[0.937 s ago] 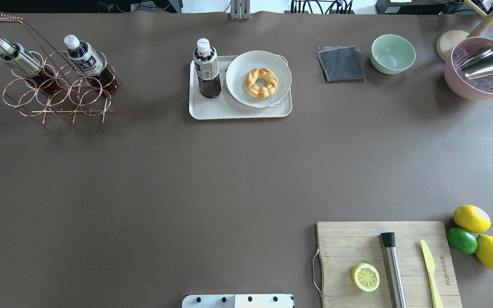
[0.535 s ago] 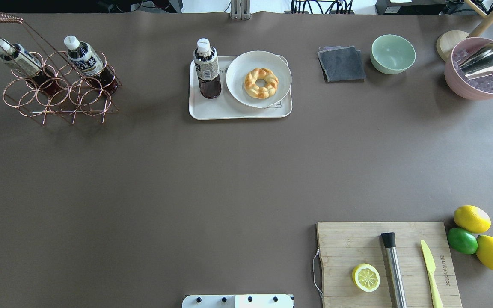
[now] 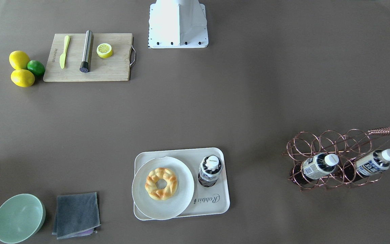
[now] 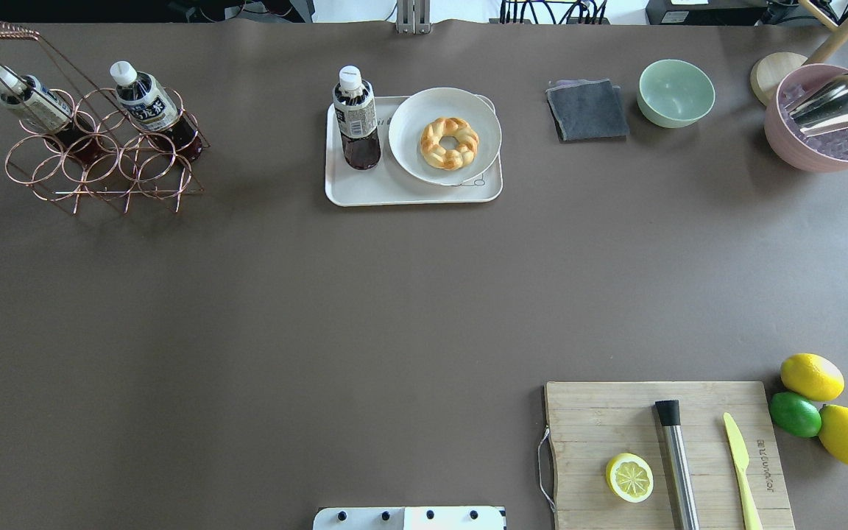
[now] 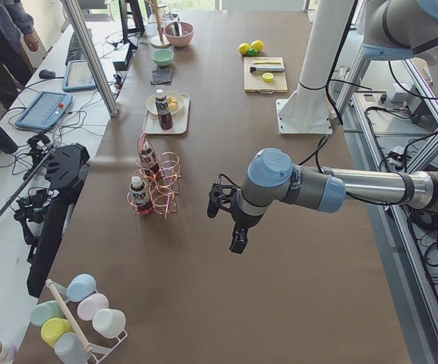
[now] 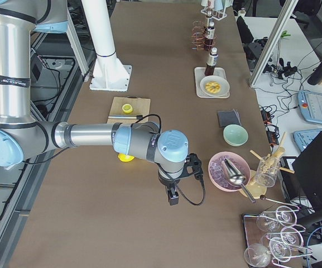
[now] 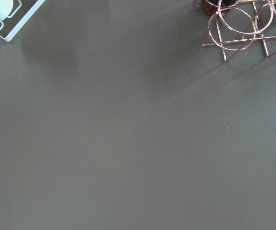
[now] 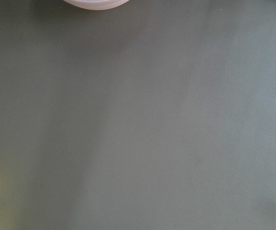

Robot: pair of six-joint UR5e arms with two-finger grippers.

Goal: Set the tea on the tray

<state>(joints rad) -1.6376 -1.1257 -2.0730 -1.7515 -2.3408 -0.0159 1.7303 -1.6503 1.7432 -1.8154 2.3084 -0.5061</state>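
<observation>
Overhead exterior view: the tea (image 4: pixel 355 118) is seen upright, cap up, on the left part of the tray (image 4: pixel 394 193), upper middle of the frame. Its base is inside the raised rim, just beside a round white plate (image 4: pixel 403 118) carrying a braided pastry ring (image 4: pixel 450 143). The front-facing view confirms it: the bottle is down on the tray floor in the lower middle of that frame, with nothing gripping it.

Two more bottles (image 4: pixel 146 99) lie tilted in a copper wire rack (image 4: pixel 100 165) at the upper left, well apart from the tray.

Neither arm shows in the overhead or front-facing views. The left gripper (image 5: pixel 237 244) is seen only in the exterior left view, at frame centre, hanging over bare table on the near side of the rack. The right gripper (image 6: pixel 173 198) is seen only in the exterior right view, lower centre, near a pink bowl (image 6: pixel 219 173). Both pairs of fingers are spread. Nothing is seen held.

Key relation: the tea's long axis is vertical, and it lies beyond the rack from the left gripper, so both tools are well apart from it. Which arm is nearer cannot be told firmly. The placement is judged done, with no further move on the tea needed.
</observation>
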